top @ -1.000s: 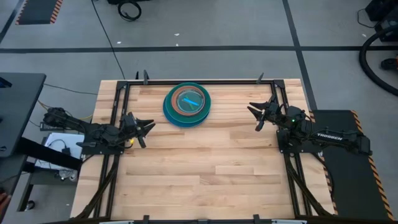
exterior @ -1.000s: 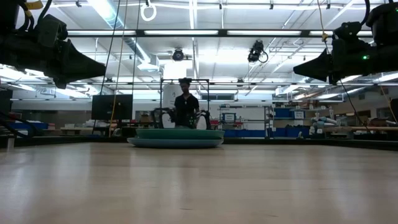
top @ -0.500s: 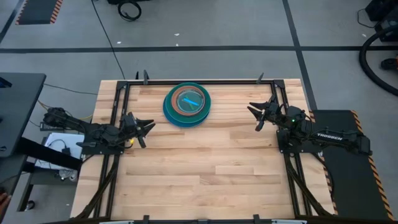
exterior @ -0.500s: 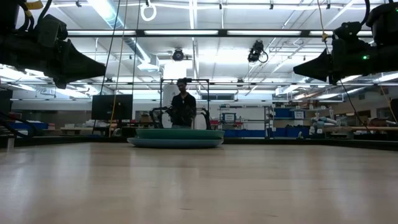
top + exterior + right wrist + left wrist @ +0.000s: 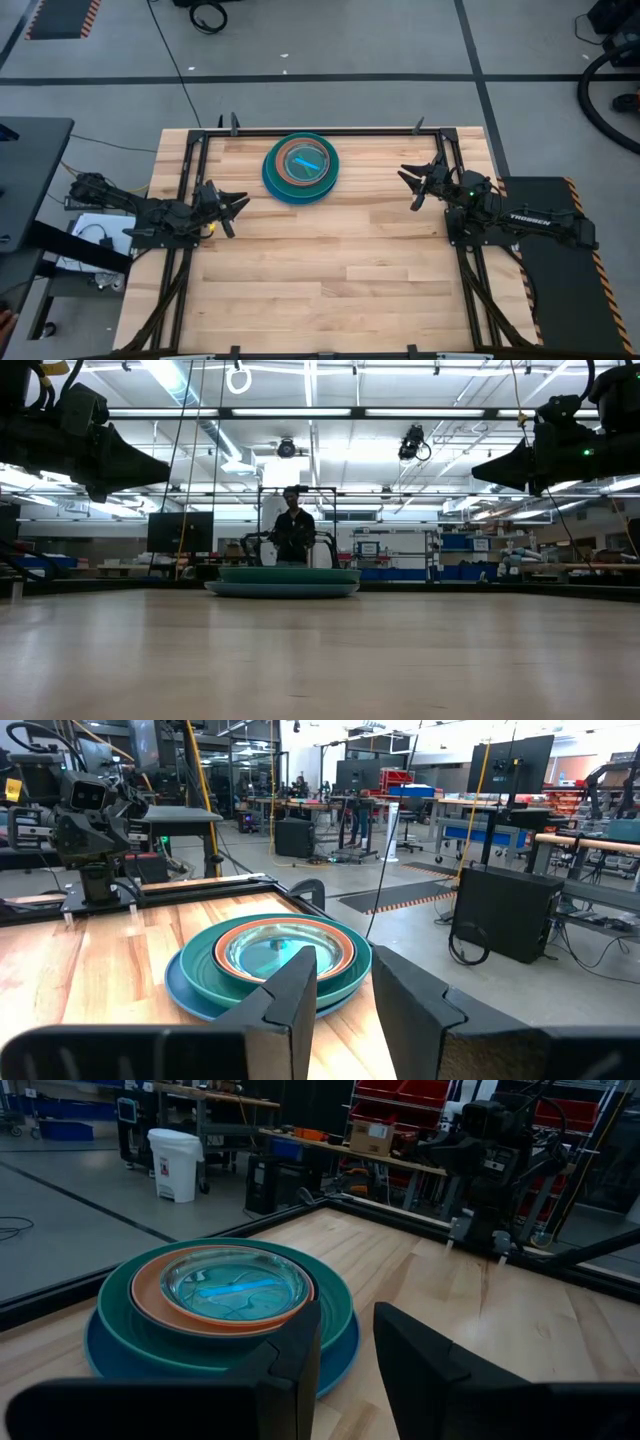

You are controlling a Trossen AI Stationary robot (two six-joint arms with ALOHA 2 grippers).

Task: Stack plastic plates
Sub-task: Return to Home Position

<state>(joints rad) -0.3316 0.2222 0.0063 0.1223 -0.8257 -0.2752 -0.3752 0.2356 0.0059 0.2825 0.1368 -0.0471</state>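
Note:
A stack of plastic plates [image 5: 301, 166] rests on the table near its far edge: a large blue plate at the bottom, a teal one on it, a tan-brown one, then a small translucent cyan plate [image 5: 235, 1286] on top. The same stack [image 5: 270, 962] shows in the right wrist view and sits low [image 5: 283, 582] in the low view. My left gripper [image 5: 240, 205] hovers open at the table's left side, left of the stack. My right gripper [image 5: 408, 180] hovers open at the right side. Both are raised above the table and touch nothing.
A black metal frame [image 5: 320, 131] runs round the table's edges. Bare wood lies between the stack and the near edge [image 5: 330, 290]. A person [image 5: 292, 530] stands in the room beyond the far edge.
Both arms and the stack have kept still. The person behind the table has shifted slightly.

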